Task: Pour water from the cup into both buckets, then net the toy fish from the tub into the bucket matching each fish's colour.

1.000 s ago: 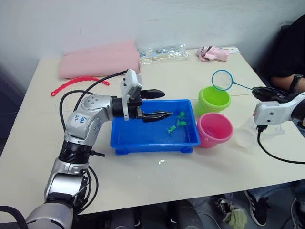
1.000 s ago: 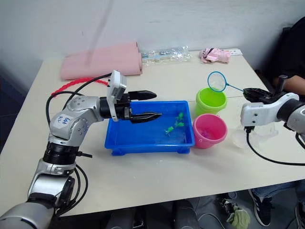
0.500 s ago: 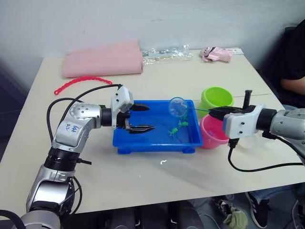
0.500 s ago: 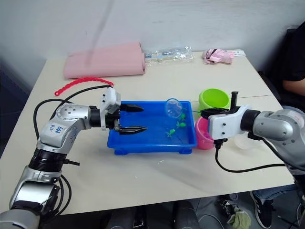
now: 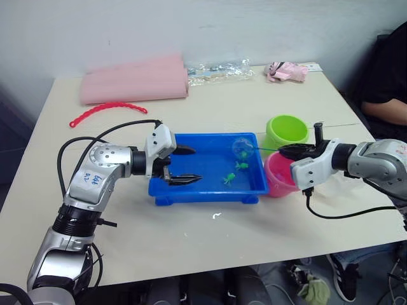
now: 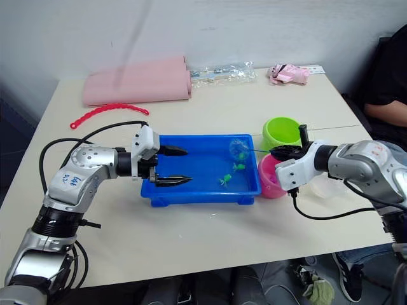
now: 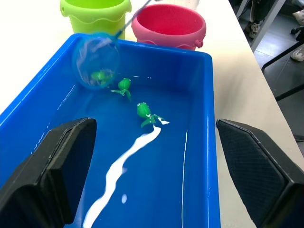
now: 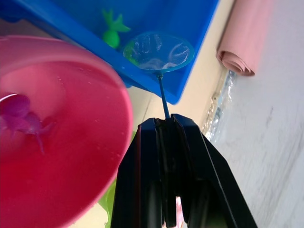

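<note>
From the head views, the blue tub (image 5: 191, 184) sits on the table (image 5: 254, 229) with its long axis running across the robot's front. The lime green bucket (image 5: 286, 131) and the pink bucket (image 5: 277, 174) stand just beside its right end, green farther from the robot, pink nearer. The right gripper (image 5: 299, 151) is clamped on the thin dark handle of the net (image 5: 242, 148). The handle lies nearly level, its long axis running leftward from the gripper over the pink bucket's rim, and the ring end points into the tub's far right corner. The left gripper (image 5: 184, 165) hangs over the tub's left end with its fingers spread wide and nothing between them, pointing along the tub toward the buckets. Green toy fish (image 5: 229, 178) lie in the tub's right half.

In the left wrist view, the net's ring stands tilted at the tub's far end with one green fish seen through the mesh. Two more green fish lie just beside it in shallow water.

In the right wrist view, the black fingers (image 8: 161, 190) are closed on the handle, which runs straight away to the ring over the tub's edge. A magenta fish (image 8: 21, 116) rests inside the pink bucket.
</note>
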You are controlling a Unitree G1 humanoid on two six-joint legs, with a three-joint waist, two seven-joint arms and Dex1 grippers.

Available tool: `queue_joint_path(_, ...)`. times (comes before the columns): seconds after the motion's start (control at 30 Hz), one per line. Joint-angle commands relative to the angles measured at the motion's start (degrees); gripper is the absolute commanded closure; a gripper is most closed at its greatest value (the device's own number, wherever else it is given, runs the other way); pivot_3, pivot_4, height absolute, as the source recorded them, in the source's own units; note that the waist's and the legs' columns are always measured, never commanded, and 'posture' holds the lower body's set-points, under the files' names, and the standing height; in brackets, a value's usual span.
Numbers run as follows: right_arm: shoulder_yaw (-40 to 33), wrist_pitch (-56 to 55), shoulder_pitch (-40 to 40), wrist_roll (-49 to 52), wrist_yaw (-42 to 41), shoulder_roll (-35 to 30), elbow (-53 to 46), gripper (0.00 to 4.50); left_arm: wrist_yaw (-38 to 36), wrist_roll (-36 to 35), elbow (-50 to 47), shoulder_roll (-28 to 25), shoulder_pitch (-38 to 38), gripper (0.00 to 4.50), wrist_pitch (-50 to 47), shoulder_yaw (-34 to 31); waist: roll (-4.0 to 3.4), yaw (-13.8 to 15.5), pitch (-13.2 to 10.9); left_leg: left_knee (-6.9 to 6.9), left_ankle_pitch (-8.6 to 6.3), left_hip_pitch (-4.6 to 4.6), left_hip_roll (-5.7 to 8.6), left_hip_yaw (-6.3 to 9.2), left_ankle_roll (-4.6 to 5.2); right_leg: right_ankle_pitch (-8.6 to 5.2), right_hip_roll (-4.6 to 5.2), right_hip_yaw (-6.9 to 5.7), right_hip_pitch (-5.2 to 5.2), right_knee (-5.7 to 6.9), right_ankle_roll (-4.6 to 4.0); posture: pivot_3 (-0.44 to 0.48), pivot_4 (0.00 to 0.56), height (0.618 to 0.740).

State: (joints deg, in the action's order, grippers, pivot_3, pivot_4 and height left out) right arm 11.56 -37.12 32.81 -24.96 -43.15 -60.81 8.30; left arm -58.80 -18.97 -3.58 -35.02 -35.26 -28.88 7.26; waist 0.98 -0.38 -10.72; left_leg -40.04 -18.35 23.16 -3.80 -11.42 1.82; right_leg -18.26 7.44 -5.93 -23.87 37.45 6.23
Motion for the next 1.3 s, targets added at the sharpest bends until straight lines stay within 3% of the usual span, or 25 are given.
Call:
queue_joint_path(0.03, 0.7, -5.8, 2.5, -3.2, 1.8, -0.8, 1.3, 4.50, 0.3, -1.0, -1.8, -0.5, -0.2, 0.10, -0.2, -1.7, 0.00, 0.0, 0.0, 0.00, 0.00, 0.00, 0.00, 0.00, 0.00, 0.00, 0.00, 0.00, 0.00, 0.00, 0.00, 0.000, 0.150, 0.738)
queue_joint_path(0.2, 2.3, -11.2, 4.2, -3.3, 1.0, -1.4, 3.3, 4.50, 0.8, -1.5, -2.4, -0.3, 0.1, 0.10, -0.9, -2.1, 0.00, 0.0, 0.0, 0.00, 0.00, 0.00, -0.02, 0.00, 0.00, 0.00, 0.00, 0.01, 0.00, 0.00, 0.00, 0.000, 0.150, 0.738)
queue_joint_path(0.43, 2.0, -5.0, 2.8, 7.9, -7.1, -0.9, 3.0, 4.50, 1.2, -1.8, -2.8, -0.1, 0.4, 0.10, -1.2, -2.3, 0.00, 0.0, 0.0, -0.01, 0.00, 0.00, -0.02, 0.02, 0.00, 0.00, 0.01, 0.01, 0.00, 0.08, 0.00, 0.000, 0.150, 0.738)
queue_joint_path(0.7, -2.9, 32.2, -6.1, 28.3, -16.2, 2.8, -10.5, 4.50, 1.0, -2.2, -2.7, -0.7, 0.2, 0.10, -1.1, -2.6, 0.00, 0.2, 0.0, -0.04, 0.00, 0.00, -0.02, 0.14, 0.02, 0.00, 0.01, -0.06, 0.08, 0.10, -0.01, 0.000, 0.150, 0.738)
queue_joint_path(0.87, -8.8, 65.0, -7.1, 42.7, -12.9, 8.0, -19.0, 4.50, 0.7, -2.0, -2.2, -1.1, -0.1, 0.10, -0.8, -2.6, 0.00, 0.3, 0.0, -0.07, 0.00, 0.00, 0.00, 0.17, 0.02, 0.01, 0.05, -0.06, 0.08, 0.13, -0.01, 0.000, 0.150, 0.738)
queue_joint_path(1.03, -15.5, 86.2, -6.4, 54.6, -8.4, 12.5, -23.4, 4.50, 0.4, -2.0, -0.9, -1.4, -0.5, 0.10, -0.2, -3.0, 0.00, 0.3, 0.0, -0.04, -0.01, 0.02, 0.00, 0.23, 0.03, 0.01, 0.05, -0.11, 0.09, 0.10, -0.02, 0.000, 0.150, 0.738)
queue_joint_path(1.13, -18.0, 92.1, -6.2, 58.2, -6.5, 13.7, -25.2, 4.50, 0.4, -2.1, -0.5, -1.3, -0.8, 0.10, -0.3, -3.4, 0.00, 0.4, 0.0, -0.02, -0.01, 0.04, 0.02, 0.23, 0.03, 0.01, 0.06, -0.12, 0.08, 0.09, -0.02, 0.000, 0.150, 0.738)
queue_joint_path(1.3, -24.4, 92.5, -8.5, 60.2, -3.8, 12.6, -30.4, 4.50, 1.0, -5.3, 0.6, 1.3, -3.7, 0.10, -3.1, -5.2, 0.00, 0.7, 0.0, -0.01, -0.02, 0.08, 0.06, 0.22, 0.04, 0.01, 0.07, -0.14, 0.08, 0.06, -0.02, 0.000, 0.150, 0.738)
